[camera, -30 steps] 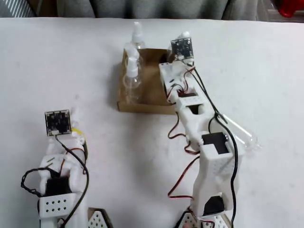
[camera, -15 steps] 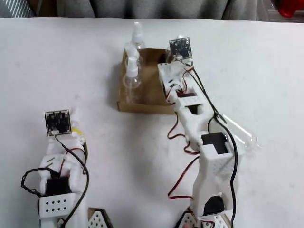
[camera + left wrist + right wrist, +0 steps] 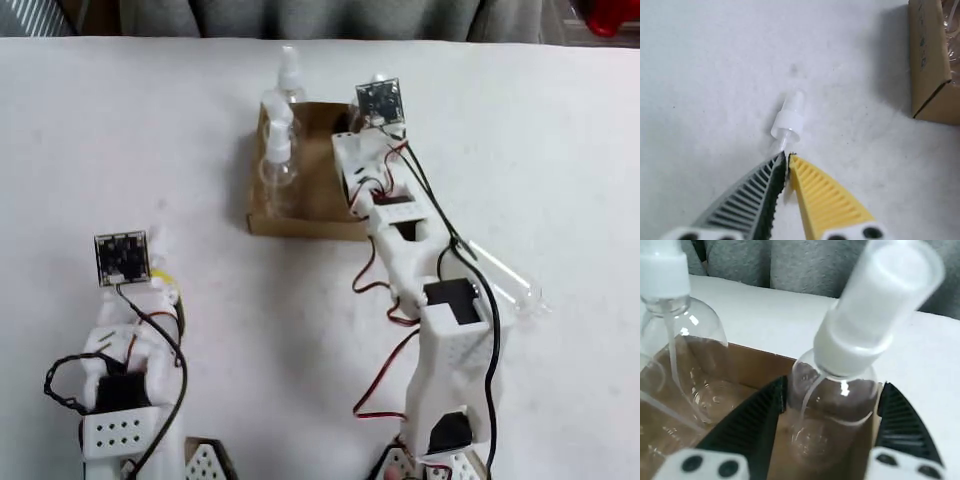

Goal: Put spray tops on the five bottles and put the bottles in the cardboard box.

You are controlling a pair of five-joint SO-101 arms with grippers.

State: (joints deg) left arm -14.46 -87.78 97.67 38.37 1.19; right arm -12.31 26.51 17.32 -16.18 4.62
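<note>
Step in hand, as judged: the capped bottle (image 3: pixel 840 412) is being set into the cardboard box (image 3: pixel 310 222), upper centre of the high view.

- Right tool (image 3: pixel 832 390): closed on that bottle, both black fingers seen against its clear body. The bottle is upright and slightly tilted, inside the box at its right-hand corner, spray head well above the rim.
- Three more capped bottles (image 3: pixel 278 160) are seen along the box's left wall, apart from the held one.
- Left tool (image 3: pixel 787 157): closed, tips apparently pinched on the dip tube of a loose spray top (image 3: pixel 788 116), which lies on the tabletop (image 3: pixel 150 120) at lower left of the high view.
- One clear bottle (image 3: pixel 505 278) is lying on the tabletop at right, partly under the right arm. Whether it is capped cannot be told.

To be done well:
- The bottle should be lowered until its base is seated on the box floor, and the tilt corrected before release.
- The fingers should be opened only enough to clear the body, so the box wall is not pushed.
- Retraction should be made straight up past the spray head, since a sideways pull would likely tip the bottle.
- The left side of the box should be kept out of the path.
</note>
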